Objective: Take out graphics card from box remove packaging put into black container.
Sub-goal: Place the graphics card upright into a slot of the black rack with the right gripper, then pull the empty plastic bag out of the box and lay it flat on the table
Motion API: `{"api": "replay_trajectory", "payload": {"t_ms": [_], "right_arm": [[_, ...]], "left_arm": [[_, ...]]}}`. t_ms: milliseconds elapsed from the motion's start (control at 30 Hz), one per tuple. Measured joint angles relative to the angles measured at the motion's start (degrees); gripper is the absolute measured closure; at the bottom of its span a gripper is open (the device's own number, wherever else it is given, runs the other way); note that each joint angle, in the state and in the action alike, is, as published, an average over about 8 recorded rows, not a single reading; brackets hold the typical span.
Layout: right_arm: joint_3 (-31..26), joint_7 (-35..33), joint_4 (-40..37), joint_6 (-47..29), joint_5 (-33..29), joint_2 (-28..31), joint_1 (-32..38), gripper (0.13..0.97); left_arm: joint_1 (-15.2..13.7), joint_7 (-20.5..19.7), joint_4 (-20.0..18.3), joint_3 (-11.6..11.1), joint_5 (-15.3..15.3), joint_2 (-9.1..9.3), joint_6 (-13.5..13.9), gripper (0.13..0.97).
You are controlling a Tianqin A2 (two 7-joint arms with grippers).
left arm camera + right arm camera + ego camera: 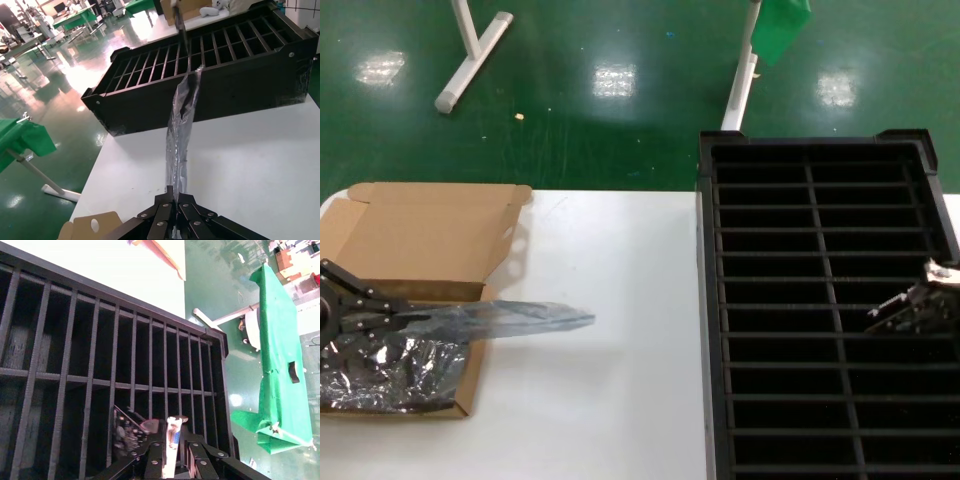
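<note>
Tool positions first: the right tool hangs over the right side of the black container, the largest thing in view, whose ribs cut it into many narrow slots. Its jaws are starting to open on the graphics card, still around the silver end bracket with its blue port, so the dark board hangs partly down among the ribs. On the left of the white tabletop sits the box, a brown cardboard carton with its flap folded back. The left tool rests over that box, pinched shut on one end of the packaging, an emptied, crinkly grey-blue bag stretching out towards the container. Likely trouble lies with the card: if it is tilted against a slot, its edge could land on a rib and jam or lever out of the grip. A hold on the thin bracket alone may let the board swing or slip. Releasing too high would drop it hard into the slot. The limp bag could drag across the tabletop or snag on the carton.
</note>
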Motion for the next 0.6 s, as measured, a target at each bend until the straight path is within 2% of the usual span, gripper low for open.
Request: {"api": "replay_trajectory", "payload": {"t_ms": [167,400,600], "right_arm": [[0.38,-0.18,0.0,0.0,-0.22,-0.22,-0.08,0.883],[2.06,-0.83,0.0,0.73,-0.04,-0.5,-1.64,0.793],[4.31,-0.14,0.0,2.39,-2.36,-3.24,-2.94,0.758]], "left_arm": [[0.08,-0.06,-0.32,0.48,-0.51,-0.08,0.0,0.955],[0.21,-0.26,-1.12,1.62,-1.75,-0.35,0.0,0.955],[0.53,-0.59,-2.36,2.83,-3.08,-1.02,0.0,0.955]]}}
